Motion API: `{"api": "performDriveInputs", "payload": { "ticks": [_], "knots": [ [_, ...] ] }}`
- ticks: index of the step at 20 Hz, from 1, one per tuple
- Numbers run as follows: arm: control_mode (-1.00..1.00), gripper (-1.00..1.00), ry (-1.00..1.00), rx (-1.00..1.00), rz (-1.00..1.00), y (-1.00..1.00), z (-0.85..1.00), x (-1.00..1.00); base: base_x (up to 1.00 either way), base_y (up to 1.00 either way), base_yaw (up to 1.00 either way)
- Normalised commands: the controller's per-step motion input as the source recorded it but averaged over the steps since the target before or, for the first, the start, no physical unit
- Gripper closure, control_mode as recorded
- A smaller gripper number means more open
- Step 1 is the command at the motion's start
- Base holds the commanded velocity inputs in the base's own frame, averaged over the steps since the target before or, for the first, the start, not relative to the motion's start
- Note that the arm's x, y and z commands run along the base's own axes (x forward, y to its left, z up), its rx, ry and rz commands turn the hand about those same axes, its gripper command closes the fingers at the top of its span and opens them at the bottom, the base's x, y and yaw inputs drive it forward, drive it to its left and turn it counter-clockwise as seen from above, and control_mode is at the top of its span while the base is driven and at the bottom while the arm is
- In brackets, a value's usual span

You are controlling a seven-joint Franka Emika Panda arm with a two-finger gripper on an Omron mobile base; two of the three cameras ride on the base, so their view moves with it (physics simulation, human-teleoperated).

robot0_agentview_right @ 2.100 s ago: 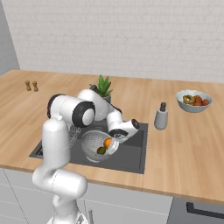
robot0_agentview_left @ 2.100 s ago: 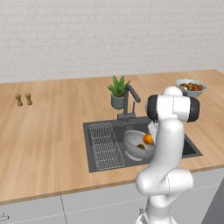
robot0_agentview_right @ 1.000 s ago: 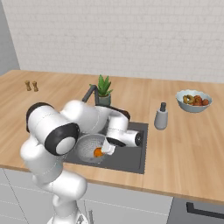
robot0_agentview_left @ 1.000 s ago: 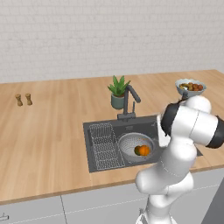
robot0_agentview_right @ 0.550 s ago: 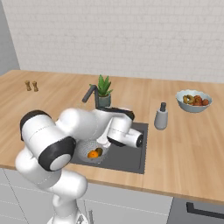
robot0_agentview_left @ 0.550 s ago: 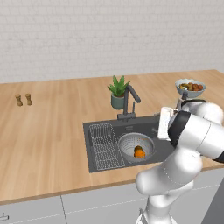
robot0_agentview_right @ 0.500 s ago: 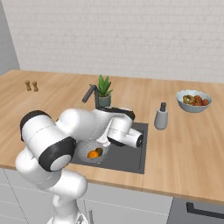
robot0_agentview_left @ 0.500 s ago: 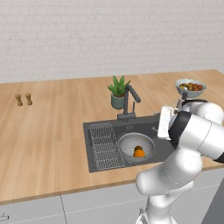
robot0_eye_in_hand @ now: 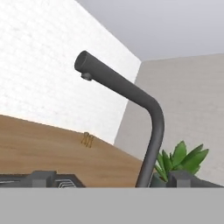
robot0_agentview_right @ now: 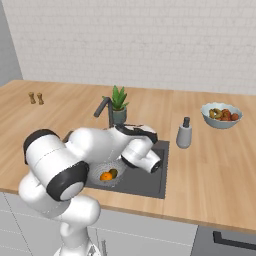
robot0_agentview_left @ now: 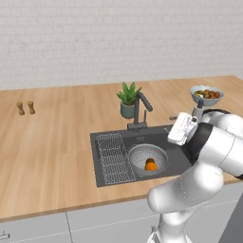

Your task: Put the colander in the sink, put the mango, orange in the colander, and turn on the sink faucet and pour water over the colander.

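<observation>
In the hand view the end effector (robot0_eye_in_hand: 112, 178) shows its two dark finger tips (robot0_eye_in_hand: 43, 178) rising far apart at the bottom edge, one at the left and one at the right, with nothing clamped between them; the jaws stand wide apart and hold nothing. Between the tips, a little right of middle, rises the upright post of the sink faucet (robot0_eye_in_hand: 151, 140), whose angled spout runs up and to the left against the white brick wall; whether either tip touches the post cannot be told from this view. In the left base view the white hand sits low at the right end of the sink (robot0_agentview_left: 176, 160), on the right side of the sink faucet (robot0_agentview_left: 140, 108) and pointed toward it. The colander (robot0_agentview_left: 148, 158) stands in the dark basin just right of the wire grid rack (robot0_agentview_left: 114, 158), and inside it lie the orange (robot0_agentview_left: 151, 166) and, touching it on the far side, the dark mango (robot0_agentview_left: 150, 161). The right base view shows the same pair in the colander (robot0_agentview_right: 100, 172), the orange (robot0_agentview_right: 106, 176) to the left and the mango (robot0_agentview_right: 114, 173) beside it, partly hidden by the arm. A potted plant (robot0_agentview_left: 128, 98) stands on the bench (robot0_agentview_left: 57, 142) just behind the faucet, a white fruit bowl (robot0_agentview_left: 207, 95) lies far right, and a soap dispenser (robot0_agentview_right: 184, 133) stands beside the sink's right edge.
</observation>
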Motion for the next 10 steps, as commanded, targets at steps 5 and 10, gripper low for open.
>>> {"api": "performDriveInputs", "payload": {
  "ticks": [5, 10],
  "knots": [
    [-1.0, -1.0, 0.19, 0.14, -0.15, 0.09, 0.01, 0.33, 0.0, 0.0, 0.0],
    [-1.0, -1.0, 0.17, 0.1, -0.14, 0.21, 0.0, 0.33, 0.0, 0.0, 0.0]
  ]
}}
